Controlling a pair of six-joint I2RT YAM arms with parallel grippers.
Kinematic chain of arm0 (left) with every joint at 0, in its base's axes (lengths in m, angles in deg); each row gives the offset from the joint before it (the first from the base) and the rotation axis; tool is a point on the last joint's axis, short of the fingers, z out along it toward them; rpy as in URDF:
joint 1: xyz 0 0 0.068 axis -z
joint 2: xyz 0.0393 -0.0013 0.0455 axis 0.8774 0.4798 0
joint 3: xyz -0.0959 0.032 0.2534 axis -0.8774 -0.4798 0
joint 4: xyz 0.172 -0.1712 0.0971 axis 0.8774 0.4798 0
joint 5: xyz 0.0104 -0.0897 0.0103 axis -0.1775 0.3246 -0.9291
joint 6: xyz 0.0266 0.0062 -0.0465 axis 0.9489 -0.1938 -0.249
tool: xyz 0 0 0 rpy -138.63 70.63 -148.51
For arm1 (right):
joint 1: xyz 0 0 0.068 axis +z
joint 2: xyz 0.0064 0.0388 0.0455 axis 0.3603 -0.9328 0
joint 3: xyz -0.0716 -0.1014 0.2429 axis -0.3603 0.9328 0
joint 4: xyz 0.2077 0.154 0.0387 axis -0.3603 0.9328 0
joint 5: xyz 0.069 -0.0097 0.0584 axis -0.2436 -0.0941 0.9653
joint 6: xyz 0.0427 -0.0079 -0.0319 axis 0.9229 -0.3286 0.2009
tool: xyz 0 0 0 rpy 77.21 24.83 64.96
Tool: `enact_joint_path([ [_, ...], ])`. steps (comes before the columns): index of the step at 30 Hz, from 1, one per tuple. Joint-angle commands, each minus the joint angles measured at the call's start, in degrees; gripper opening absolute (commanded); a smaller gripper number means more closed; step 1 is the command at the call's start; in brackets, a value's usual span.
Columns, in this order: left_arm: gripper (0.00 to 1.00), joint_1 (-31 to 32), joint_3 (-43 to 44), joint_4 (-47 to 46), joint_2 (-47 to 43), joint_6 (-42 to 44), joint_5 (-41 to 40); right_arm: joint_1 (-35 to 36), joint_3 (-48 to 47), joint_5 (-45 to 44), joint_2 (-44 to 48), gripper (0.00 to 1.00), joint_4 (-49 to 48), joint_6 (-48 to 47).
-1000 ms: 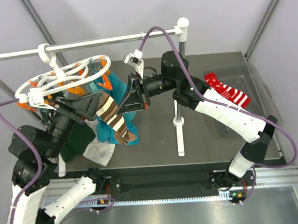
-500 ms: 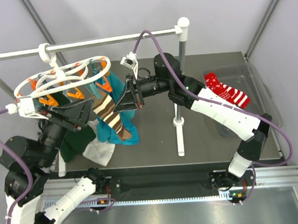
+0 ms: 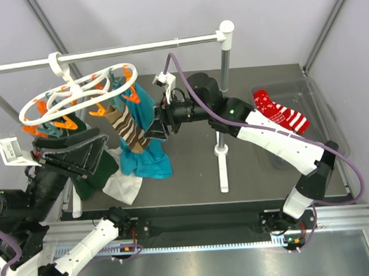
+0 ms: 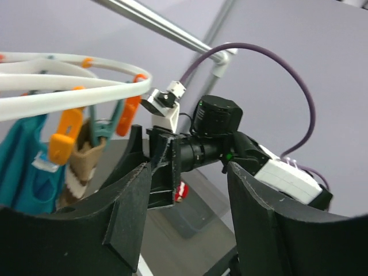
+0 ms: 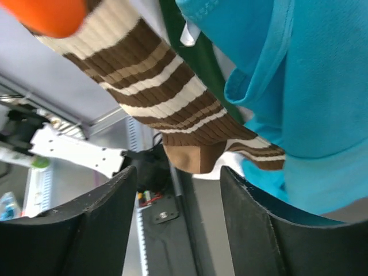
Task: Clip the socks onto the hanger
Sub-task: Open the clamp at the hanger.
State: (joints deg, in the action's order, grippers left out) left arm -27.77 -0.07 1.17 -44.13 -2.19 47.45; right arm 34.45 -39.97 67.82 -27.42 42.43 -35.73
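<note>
The white oval hanger (image 3: 77,97) hangs by its hook from the rail, orange and teal pegs dangling from it. A brown sock with cream stripes (image 3: 128,125) hangs from a teal peg (image 3: 131,95) on its right side. My right gripper (image 3: 154,131) stands open just right of that sock; from the wrist, the sock's toe (image 5: 198,155) dangles above the gap between the open fingers (image 5: 178,178), touching neither. My left gripper (image 3: 80,157) is open and empty below the hanger, and its wrist view looks past the ring (image 4: 75,86) at the right gripper. A red sock (image 3: 282,115) lies at the right.
A teal garment (image 3: 147,149) hangs behind the brown sock, with a dark green cloth (image 3: 92,175) and a white cloth (image 3: 122,187) below. The long white rail (image 3: 136,49) rests on an upright post (image 3: 222,142). A clear bin (image 3: 313,122) holds the red sock.
My right gripper has opened and let go of the brown sock, which now hangs from the peg. The left arm has drawn back down and to the left, away from the hanger.
</note>
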Motion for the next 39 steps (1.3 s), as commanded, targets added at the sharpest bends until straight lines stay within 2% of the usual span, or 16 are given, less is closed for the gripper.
enact_joint_path([
  [1, 0.6, -0.1, 0.9, -7.0, 2.6, -2.2, 8.5, 1.1, -1.0, -7.3, 5.9, 0.61, -2.1, -6.5],
  [8, 0.59, -0.1, -0.4, -9.0, 3.1, -5.0, 5.4, 1.0, -5.1, -10.2, 6.7, 0.65, -6.7, -15.5],
  [15, 0.57, -0.2, -1.2, -12.5, 5.5, -9.2, 7.8, 0.7, -4.6, -6.8, 6.1, 0.56, -12.9, -24.0],
  [23, 0.57, -0.1, -2.5, -14.8, 7.3, -11.6, 10.7, -2.0, -5.8, 2.6, 3.4, 0.51, -20.1, -21.4],
  [39, 0.52, -0.1, -0.5, -13.4, 10.3, -14.5, 8.3, -1.9, -8.2, 6.3, -0.8, 0.39, -24.2, -16.3],
])
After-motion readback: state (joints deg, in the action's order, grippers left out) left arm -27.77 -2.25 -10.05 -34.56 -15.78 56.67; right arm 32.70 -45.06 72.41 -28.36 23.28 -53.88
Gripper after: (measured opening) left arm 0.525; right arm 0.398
